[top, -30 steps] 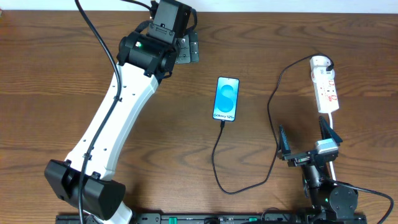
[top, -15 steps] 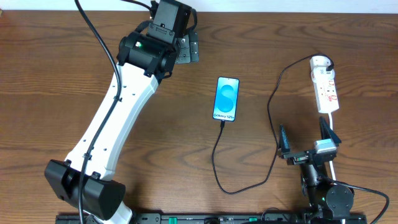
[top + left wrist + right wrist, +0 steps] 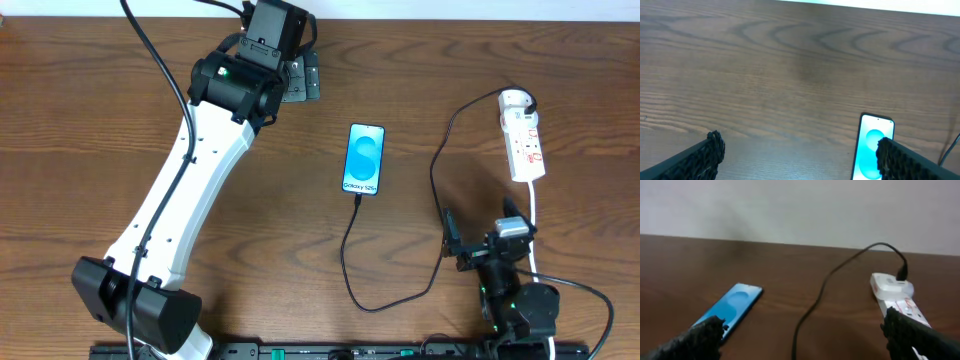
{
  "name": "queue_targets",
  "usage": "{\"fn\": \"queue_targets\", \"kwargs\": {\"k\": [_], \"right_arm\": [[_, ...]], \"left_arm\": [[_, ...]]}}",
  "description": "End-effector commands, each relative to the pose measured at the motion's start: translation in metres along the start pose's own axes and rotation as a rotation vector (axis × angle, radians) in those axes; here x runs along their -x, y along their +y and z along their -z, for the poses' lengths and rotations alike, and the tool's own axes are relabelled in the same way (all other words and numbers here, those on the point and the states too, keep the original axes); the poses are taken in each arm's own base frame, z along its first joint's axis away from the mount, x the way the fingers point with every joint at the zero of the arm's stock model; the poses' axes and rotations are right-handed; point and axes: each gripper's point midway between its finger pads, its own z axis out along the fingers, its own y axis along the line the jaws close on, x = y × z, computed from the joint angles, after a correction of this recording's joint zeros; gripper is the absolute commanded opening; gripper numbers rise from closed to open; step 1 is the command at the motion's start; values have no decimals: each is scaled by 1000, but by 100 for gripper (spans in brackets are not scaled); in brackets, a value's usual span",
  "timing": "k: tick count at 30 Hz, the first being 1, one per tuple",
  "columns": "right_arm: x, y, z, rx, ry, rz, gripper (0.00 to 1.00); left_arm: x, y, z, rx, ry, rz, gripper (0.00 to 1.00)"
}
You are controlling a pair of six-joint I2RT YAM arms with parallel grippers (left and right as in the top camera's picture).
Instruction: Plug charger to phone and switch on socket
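Phone (image 3: 364, 158) lies flat at mid-table, screen lit. The charger (image 3: 344, 252) is limp and thin; its tip meets the phone's near edge and looks seated, though this cannot be confirmed. From there the cable loops near, then runs far-right to the head at the far end of the socket (image 3: 524, 143). The socket is judged light, hard plastic, likely to skate on the wood. Its switch is best pressed straight down with one fingertip, no grasp taken.

Right gripper (image 3: 802, 322) is held low, near the socket's near end, jaws spread wide, nothing held. Left gripper (image 3: 799, 141) is stretched far-left of the phone, jaws likewise spread and empty.
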Motion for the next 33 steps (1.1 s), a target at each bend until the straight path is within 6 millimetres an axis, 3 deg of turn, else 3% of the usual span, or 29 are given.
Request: {"fn": "queue_targets", "kwargs": {"k": [1, 33], "right_arm": [[-1, -3, 0, -24, 3, -45, 99], [-1, -3, 0, -21, 3, -12, 99]], "left_arm": [[0, 3, -2, 21, -2, -14, 98], [1, 3, -2, 21, -3, -14, 98]]}}
